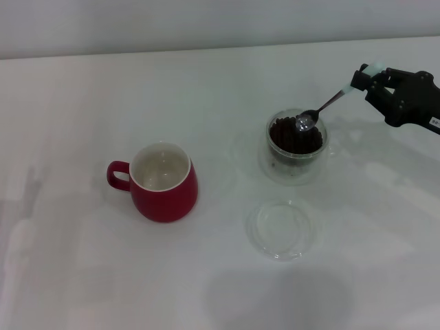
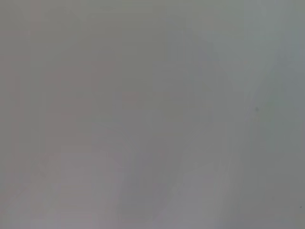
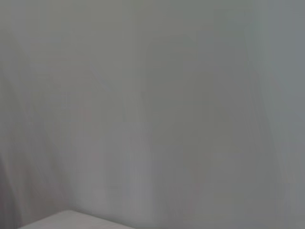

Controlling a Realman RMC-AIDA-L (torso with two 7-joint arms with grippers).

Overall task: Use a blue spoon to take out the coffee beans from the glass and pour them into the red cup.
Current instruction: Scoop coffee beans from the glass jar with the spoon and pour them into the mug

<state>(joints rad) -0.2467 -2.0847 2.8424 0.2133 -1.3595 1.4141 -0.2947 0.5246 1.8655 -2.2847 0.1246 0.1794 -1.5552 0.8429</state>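
Right gripper (image 1: 375, 77) fingers clamped on blue spoon (image 1: 323, 108) handle | bowl over coffee beans (image 1: 294, 139) in glass (image 1: 296, 146) | red cup (image 1: 163, 181) far left on tabletop (image 1: 82, 124)

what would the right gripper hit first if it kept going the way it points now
Likely nothing: it points level, past the small clear double-walled glass. The right gripper holds the pale-blue-handled metal spoon aimed down-left, its bowl over the dark coffee beans. Depth is unclear.
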